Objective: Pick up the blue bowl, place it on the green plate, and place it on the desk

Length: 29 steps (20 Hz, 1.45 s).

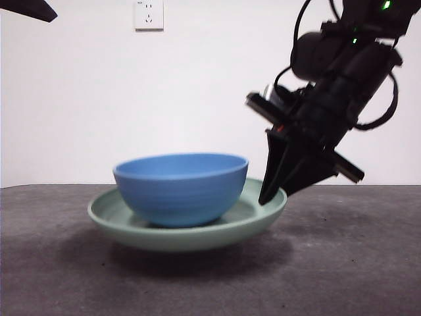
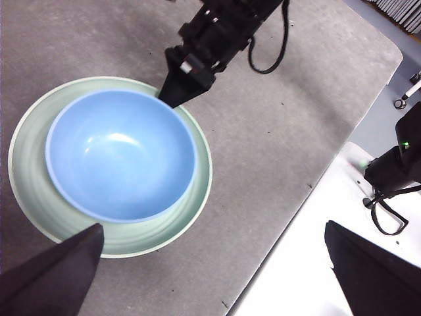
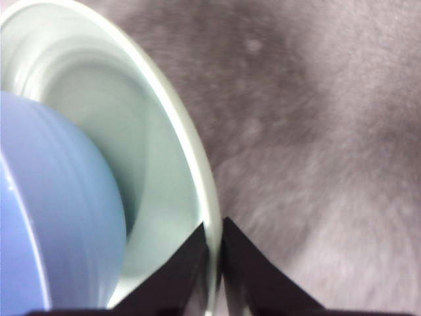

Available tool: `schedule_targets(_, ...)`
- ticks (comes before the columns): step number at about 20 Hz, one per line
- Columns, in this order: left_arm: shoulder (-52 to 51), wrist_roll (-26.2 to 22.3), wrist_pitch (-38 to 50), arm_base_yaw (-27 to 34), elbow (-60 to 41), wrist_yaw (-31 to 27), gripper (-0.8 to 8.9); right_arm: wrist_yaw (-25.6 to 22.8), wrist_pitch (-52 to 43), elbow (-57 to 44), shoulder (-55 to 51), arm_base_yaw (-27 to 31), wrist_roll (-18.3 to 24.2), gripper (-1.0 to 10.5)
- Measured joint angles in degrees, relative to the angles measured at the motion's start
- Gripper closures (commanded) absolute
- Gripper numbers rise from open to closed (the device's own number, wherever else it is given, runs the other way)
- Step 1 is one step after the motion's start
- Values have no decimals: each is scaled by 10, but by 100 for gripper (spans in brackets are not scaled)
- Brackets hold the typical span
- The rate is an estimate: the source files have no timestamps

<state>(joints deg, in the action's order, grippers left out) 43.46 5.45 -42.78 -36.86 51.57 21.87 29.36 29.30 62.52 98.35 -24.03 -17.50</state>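
Observation:
The blue bowl sits upright inside the green plate. My right gripper is shut on the plate's rim, one jaw inside it and one outside. The plate is nearly level and low over the desk, with a shadow beneath it; it does not touch the desk. High above the plate, my left gripper hangs wide open and holds nothing. In the front view it shows only as a black tip at a top corner.
A wall socket is on the white wall behind. In the left wrist view the desk ends at an edge, with a white surface and black equipment beyond it. Bare desk lies around the plate.

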Motion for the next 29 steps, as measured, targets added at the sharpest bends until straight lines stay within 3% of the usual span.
schedule_targets(4, 0, 0, -1, 0, 0, 0, 95, -29, -3, 0, 24, -1, -9, 940)
schedule_targets(9, 0, 0, -1, 0, 0, 0, 95, -28, -4, 0, 29, -1, -10, 937)
schedule_targets(12, 0, 0, -1, 0, 0, 0, 95, -39, -6, 0, 29, -1, -9, 790)
schedule_targets(17, 0, 0, -2, 0, 0, 0, 95, -86, -7, 4, 23, 1, 7, 660)
schedule_targets(19, 0, 0, -2, 0, 0, 0, 95, -102, 14, 13, -4, 4, 12, 550)
schedule_targets(23, 0, 0, -2, 0, 0, 0, 95, -133, 80, 31, -99, 12, 23, 492)
schedule_targets(25, 0, 0, -2, 0, 0, 0, 95, -162, 148, 31, -146, 12, 28, 405)
schedule_targets(29, 0, 0, -2, 0, 0, 0, 95, -207, 264, 31, -239, -10, 40, 391)
